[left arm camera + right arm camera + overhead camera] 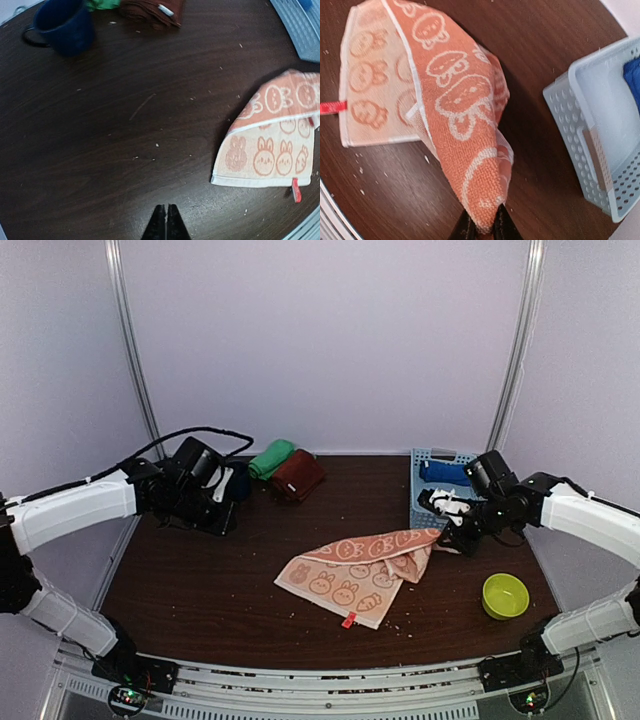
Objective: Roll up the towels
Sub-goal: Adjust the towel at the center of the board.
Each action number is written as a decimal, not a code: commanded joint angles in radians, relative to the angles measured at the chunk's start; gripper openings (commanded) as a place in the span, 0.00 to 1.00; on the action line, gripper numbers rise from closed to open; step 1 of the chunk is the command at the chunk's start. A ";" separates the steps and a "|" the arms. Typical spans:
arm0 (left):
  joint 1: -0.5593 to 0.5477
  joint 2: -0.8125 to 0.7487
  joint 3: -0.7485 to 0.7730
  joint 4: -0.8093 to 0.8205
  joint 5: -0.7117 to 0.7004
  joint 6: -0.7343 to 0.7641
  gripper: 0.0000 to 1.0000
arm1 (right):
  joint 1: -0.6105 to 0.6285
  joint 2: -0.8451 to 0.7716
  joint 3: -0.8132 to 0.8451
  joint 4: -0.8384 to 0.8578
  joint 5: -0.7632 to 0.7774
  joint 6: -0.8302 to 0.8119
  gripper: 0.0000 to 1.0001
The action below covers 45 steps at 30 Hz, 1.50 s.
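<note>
Right jaws clamped on a corner of the orange bunny towel (pixel 350 575) mid-frame; left jaws closed, empty. Guessing it needs laying flat before rolling.

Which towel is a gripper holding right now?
The orange bunny-print towel: the right gripper pinches one corner. The green towel and maroon towel lie untouched at the back; the blue towel sits in the basket.

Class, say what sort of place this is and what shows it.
Probably a robot lab cell, not a home: plain white panel walls, two arms bolted to a metal rail, a dark worktable.
</note>
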 commanded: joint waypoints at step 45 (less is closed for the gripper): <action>-0.227 0.560 0.088 -0.008 -0.052 -0.021 0.33 | -0.041 0.059 0.057 -0.040 0.078 -0.059 0.17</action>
